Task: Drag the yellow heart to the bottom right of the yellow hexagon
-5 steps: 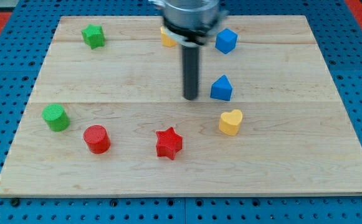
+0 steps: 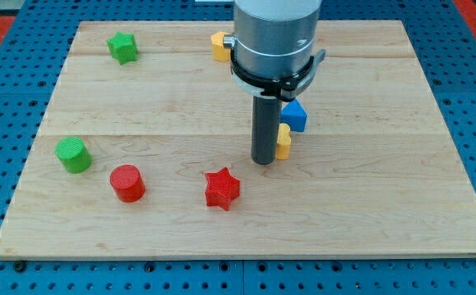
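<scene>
Yellow heart shifted up-left, against my tip.

My tip touches the yellow heart, and the blue block crowds just behind. The red star stands near, toward the view's bottom-left.

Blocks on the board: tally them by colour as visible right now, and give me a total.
Green: 2, star and cylinder
Red: 2, cylinder and star
Yellow: 2, both half hidden
Blue: 1 visible
Total: 7
</scene>
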{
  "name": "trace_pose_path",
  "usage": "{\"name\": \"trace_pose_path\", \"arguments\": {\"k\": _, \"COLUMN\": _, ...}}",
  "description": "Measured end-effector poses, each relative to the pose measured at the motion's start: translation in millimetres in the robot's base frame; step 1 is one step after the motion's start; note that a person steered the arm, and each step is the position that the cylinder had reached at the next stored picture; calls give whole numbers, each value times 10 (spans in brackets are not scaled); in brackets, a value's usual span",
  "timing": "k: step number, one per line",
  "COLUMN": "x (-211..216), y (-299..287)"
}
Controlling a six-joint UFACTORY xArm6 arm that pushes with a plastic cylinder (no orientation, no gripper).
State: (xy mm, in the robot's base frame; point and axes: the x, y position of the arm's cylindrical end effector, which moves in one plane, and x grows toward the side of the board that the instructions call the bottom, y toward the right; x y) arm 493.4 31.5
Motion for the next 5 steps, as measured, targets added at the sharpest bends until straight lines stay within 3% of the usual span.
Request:
{"name": "trace_pose_path", "arguments": {"k": 1, "x": 118, "y": 393}}
{"name": "trace_pose_path", "arguments": {"k": 2, "x": -131, "y": 727}}
{"name": "trace_pose_path", "arguments": {"k": 3, "x": -188, "y": -21}}
{"name": "trace_pose_path", "arguments": {"k": 5, "x": -1031, "y": -737}}
